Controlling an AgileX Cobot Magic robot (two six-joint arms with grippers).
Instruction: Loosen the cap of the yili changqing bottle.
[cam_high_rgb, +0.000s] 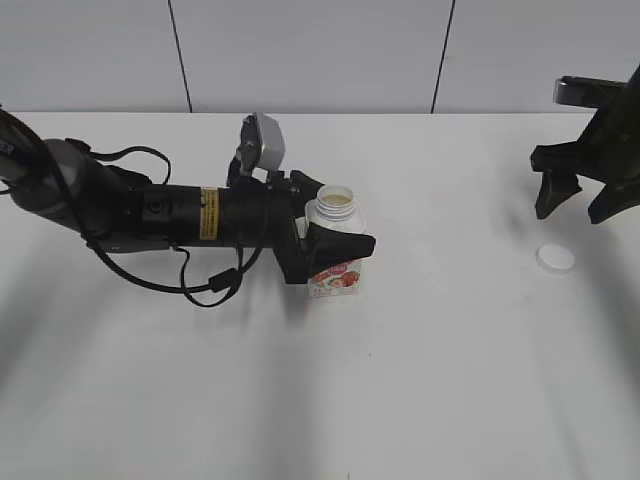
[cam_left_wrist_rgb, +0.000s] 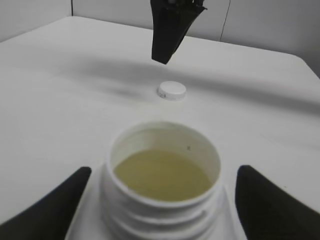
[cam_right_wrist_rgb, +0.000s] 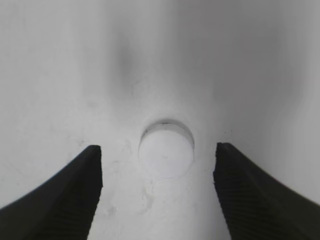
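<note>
Left arm (cam_high_rgb: 150, 210) stretched level, left gripper (cam_high_rgb: 325, 225) jaws apart, right gripper (cam_high_rgb: 580, 198) raised, jaws apart

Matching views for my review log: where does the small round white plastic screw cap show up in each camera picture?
Exterior view: the small round white plastic screw cap lies on the white table at far right, below the right gripper.
Left wrist view: upper centre, beyond the open white plastic bottle.
Right wrist view: centre, between the open jaws.
Shared landmark: the right gripper's dark fingers above the cap.
</note>
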